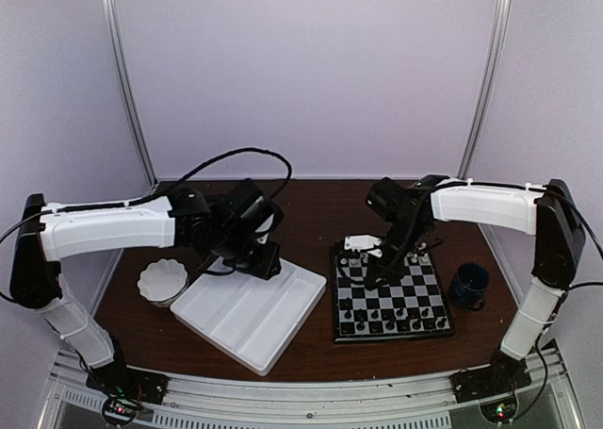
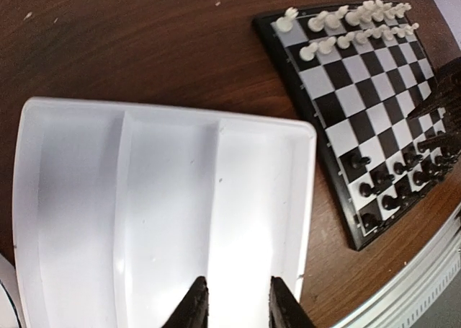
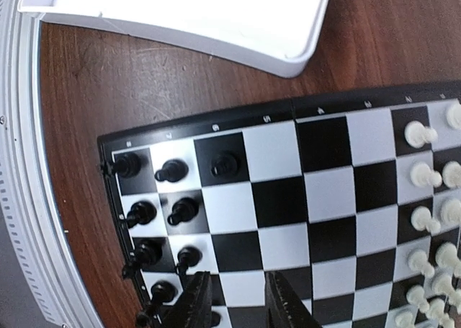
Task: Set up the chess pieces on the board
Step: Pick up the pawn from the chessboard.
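The board (image 3: 331,191) fills most of the view; black chessmen (image 3: 173,171) stand in two files along its 9 o'clock edge, one of them a square further in, toward 3 o'clock; white chessmen (image 3: 421,175) crowd the 3 o'clock edge; at 6 o'clock the right gripper (image 3: 234,292) hangs above the squares, jaws apart; a white tray (image 3: 216,25) lies at 12 o'clock on the brown table (image 3: 144,83).

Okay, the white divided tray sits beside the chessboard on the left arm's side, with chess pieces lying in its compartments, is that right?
Not quite. The white divided tray does sit beside the board on the left arm's side, but its compartments are bare, as the left wrist view shows. The chess pieces stand on the board instead.
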Action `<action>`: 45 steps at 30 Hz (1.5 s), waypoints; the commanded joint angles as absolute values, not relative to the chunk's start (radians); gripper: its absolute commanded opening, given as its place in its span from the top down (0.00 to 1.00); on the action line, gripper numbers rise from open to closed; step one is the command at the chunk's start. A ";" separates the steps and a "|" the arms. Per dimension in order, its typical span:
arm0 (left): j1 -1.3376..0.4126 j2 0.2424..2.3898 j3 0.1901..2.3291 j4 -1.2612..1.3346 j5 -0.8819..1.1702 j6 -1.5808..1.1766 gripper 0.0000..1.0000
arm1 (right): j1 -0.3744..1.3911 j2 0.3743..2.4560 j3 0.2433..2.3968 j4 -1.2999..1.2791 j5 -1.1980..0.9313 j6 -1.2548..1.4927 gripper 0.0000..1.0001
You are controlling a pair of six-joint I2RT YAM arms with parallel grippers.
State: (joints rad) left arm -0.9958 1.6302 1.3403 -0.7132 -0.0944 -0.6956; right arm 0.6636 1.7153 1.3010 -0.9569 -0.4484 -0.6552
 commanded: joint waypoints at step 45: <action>-0.999 1.425 1.119 -0.569 -0.207 -0.740 0.65 | 0.702 1.685 1.307 -1.069 -0.245 -0.652 0.93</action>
State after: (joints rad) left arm -0.9985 1.4029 1.0786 -0.6041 -0.2195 -0.7601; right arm 0.7647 1.7763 1.3819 -1.0225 -0.2878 -0.6521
